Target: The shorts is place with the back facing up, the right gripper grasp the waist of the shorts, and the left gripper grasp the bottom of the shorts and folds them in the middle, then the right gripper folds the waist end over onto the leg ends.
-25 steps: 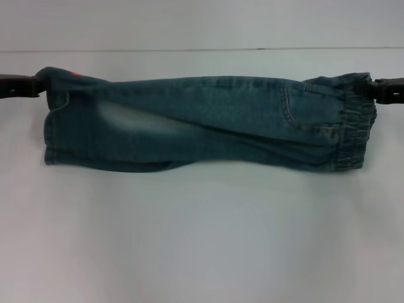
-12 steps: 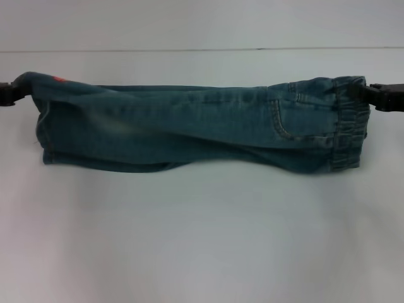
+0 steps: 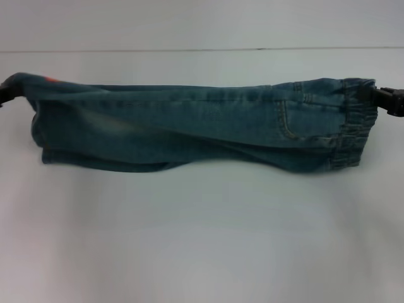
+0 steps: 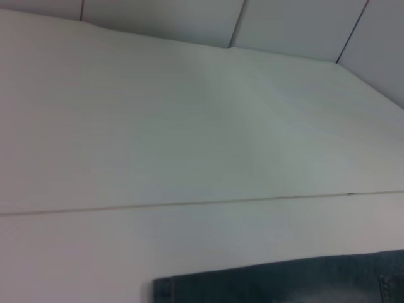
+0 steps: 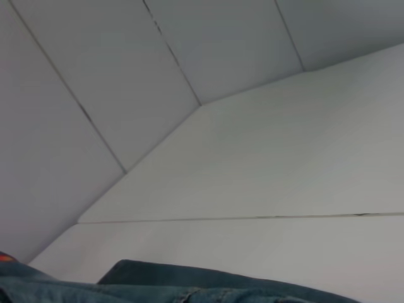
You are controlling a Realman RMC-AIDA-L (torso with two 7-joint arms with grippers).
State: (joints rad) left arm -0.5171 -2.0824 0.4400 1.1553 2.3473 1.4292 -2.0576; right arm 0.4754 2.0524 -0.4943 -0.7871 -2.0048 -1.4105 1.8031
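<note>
The blue denim shorts (image 3: 189, 123) lie folded lengthwise across the white table (image 3: 202, 240) in the head view. The elastic waist (image 3: 355, 126) is at the right and the leg ends (image 3: 44, 129) are at the left. My left gripper (image 3: 5, 87) shows only as a dark tip at the frame's left edge, shut on the upper leg-end corner. My right gripper (image 3: 385, 100) is shut on the upper waist corner. The top edge is pulled taut between them. A front pocket (image 3: 297, 117) faces up. Denim edges show in the left wrist view (image 4: 278, 281) and the right wrist view (image 5: 189, 284).
A thin seam (image 3: 202, 49) crosses the table behind the shorts. Bare white surface lies in front of the shorts, toward me. Pale wall panels (image 5: 95, 76) rise behind the table.
My left gripper has moved further left, almost out of frame, stretching the shorts. My right gripper has risen slightly. The held top edge has come forward over the lower layer.
</note>
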